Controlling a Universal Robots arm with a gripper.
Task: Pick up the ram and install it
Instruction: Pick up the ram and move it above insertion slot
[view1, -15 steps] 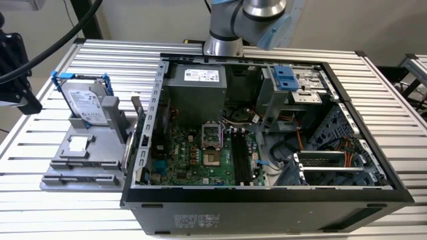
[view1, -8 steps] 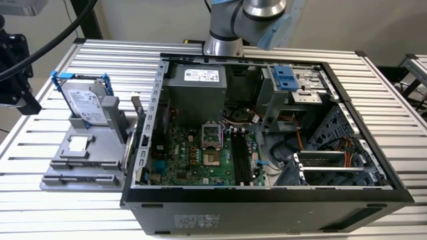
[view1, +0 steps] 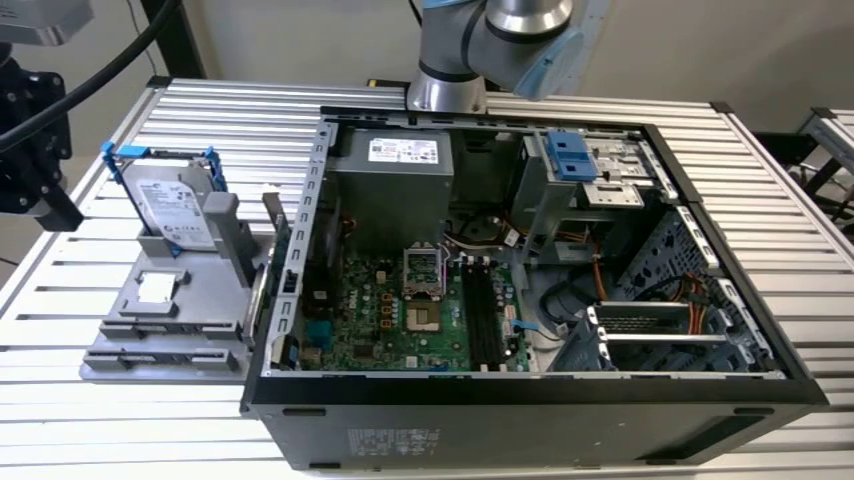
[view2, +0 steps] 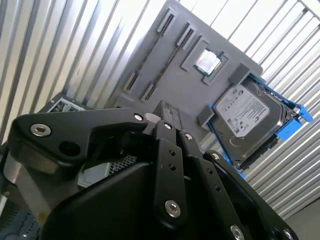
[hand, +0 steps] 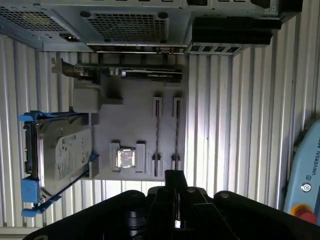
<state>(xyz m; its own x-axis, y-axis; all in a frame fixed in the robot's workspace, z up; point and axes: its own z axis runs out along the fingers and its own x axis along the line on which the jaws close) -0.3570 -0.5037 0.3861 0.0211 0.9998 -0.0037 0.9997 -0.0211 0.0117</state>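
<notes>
Ram (hand: 156, 135): I read it as a thin dark strip standing on edge in a slot of the grey tray (hand: 135, 115), seen edge-on. Its long axis runs from the tray's outer edge toward the computer case (view1: 534, 390). In the exterior view that is along the tray's near side, left to right. A second strip (hand: 176, 135) sits parallel just beside it, and I can't tell if both are sticks.

Gripper (hand: 174, 176): in both wrist views the fingers are drawn together with no usable gap and nothing between them. It hangs above the tray, touching nothing I can see, with its tip near the strips' outer ends.

The tray also holds:
- a hard drive (view1: 174, 200) in a blue bracket (hand: 30, 187), propped up at a tilt
- a CPU chip (hand: 125, 158) in a square pocket between the drive and the strips
- an expansion card (hand: 130, 72) upright along the side nearest the case

The case lies open beside the tray. Inside it is the motherboard (view1: 387, 310), with long black slots (view1: 483, 315) right of the processor socket.
</notes>
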